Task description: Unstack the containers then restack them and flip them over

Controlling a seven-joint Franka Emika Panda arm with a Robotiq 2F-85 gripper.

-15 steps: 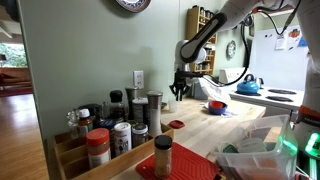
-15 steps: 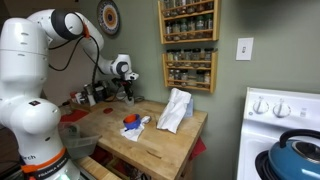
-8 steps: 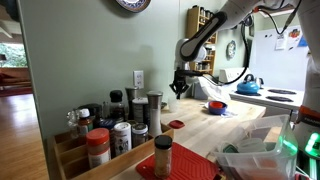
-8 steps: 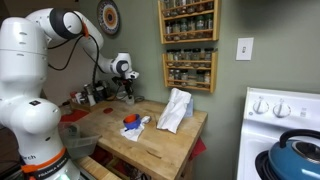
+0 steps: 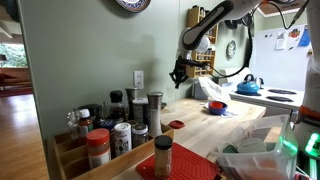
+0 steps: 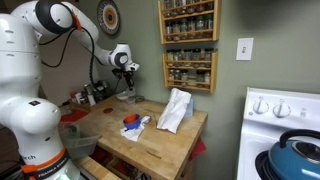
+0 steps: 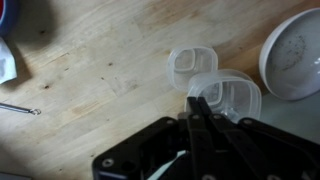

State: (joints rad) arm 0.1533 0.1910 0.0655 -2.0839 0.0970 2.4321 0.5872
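In the wrist view two clear plastic containers show over the wooden table (image 7: 90, 70). The smaller-looking one (image 7: 190, 62) sits on the wood. The larger-looking one (image 7: 232, 96) hangs at my fingertips. My gripper (image 7: 194, 101) is shut, pinching that container's rim wall. In both exterior views the gripper (image 5: 179, 74) (image 6: 129, 72) is raised above the table's back corner; the clear containers are too faint to make out there.
A white round lid or bowl (image 7: 296, 50) lies beside the containers. A red and blue item on white cloth (image 6: 131, 123), a white bag (image 6: 176, 108), spice jars (image 5: 120, 125), a wall spice rack (image 6: 188, 40) and a stove with a blue kettle (image 6: 298, 155) surround the table.
The arm has lifted; the gripper has risen a little higher above the table, and has closed.
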